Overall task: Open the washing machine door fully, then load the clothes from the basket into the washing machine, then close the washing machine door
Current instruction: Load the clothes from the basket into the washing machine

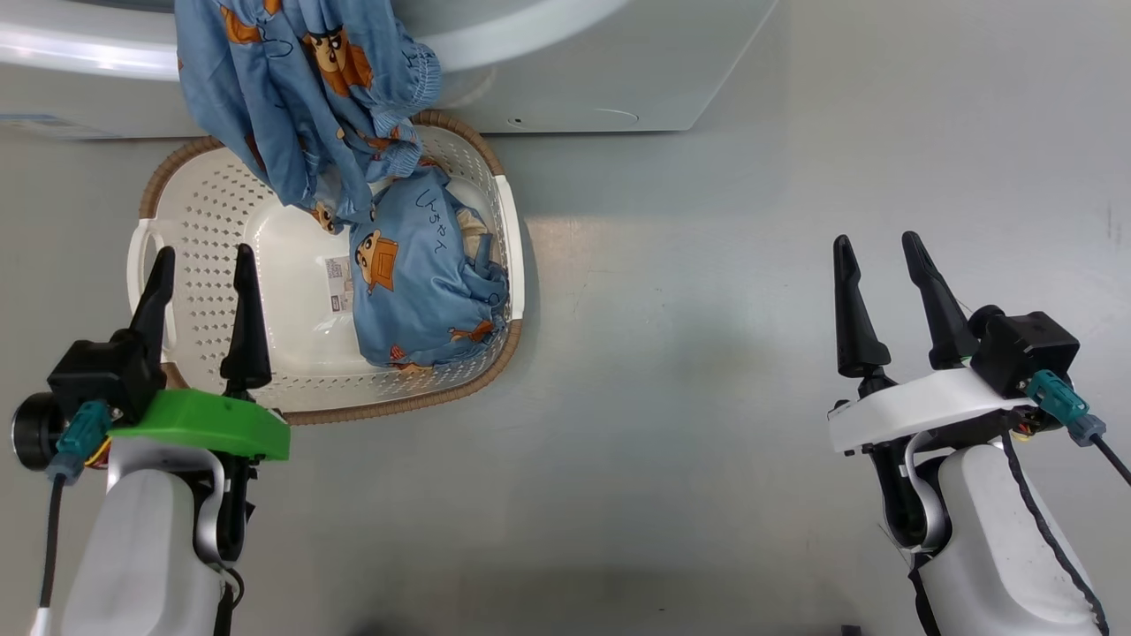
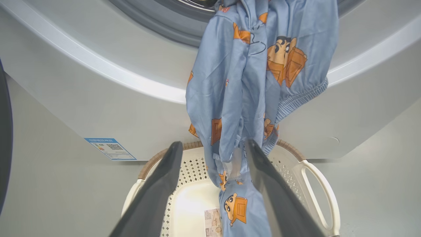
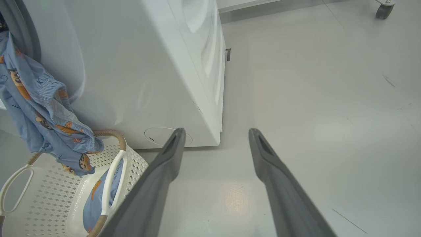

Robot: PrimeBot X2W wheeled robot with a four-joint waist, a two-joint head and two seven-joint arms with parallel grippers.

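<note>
Grey floor (image 1: 707, 397), washing machine (image 1: 574, 79) at 12 o'clock, both grippers empty.
Basket (image 1: 212, 221) sat at 10 o'clock, just before the machine. One blue garment (image 1: 300, 97) hung from the drum mouth into the basket; a second garment (image 1: 415, 291) lay in its 3 o'clock end. Left gripper (image 1: 204, 252) at 8 o'clock, over the basket's near rim, fingers spread. Right gripper (image 1: 876, 237) at 4 o'clock, spread too, over floor.
</note>
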